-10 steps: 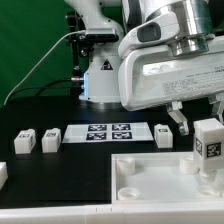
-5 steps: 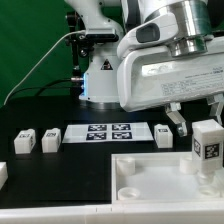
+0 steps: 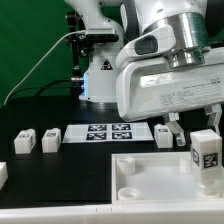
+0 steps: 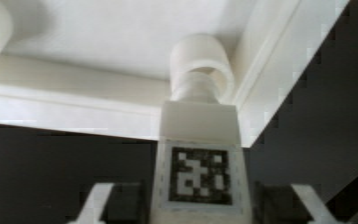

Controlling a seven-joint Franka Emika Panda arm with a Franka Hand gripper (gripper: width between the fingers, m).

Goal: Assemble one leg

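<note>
My gripper (image 3: 203, 137) is shut on one leg (image 3: 207, 160), a small white block with a black-and-white tag, held upright. It hangs over the right corner of the large white tray-like piece (image 3: 150, 178) in the exterior view. In the wrist view the leg (image 4: 201, 150) sits between my fingers (image 4: 105, 200). Its round peg end points at the inner corner of the tray piece (image 4: 87, 90); I cannot tell whether it touches. Three more legs lie on the table: two on the exterior view's left (image 3: 25, 140) (image 3: 51, 140) and one (image 3: 165, 135) behind the tray.
The marker board (image 3: 105, 132) lies flat behind the tray piece. Another white block (image 3: 2, 172) shows at the exterior view's left edge. The robot base (image 3: 100, 75) and a cable stand at the back before a green curtain.
My gripper has come down with the leg in it, bringing it lower over the tray's right corner. The loose legs and the tray have not moved.
</note>
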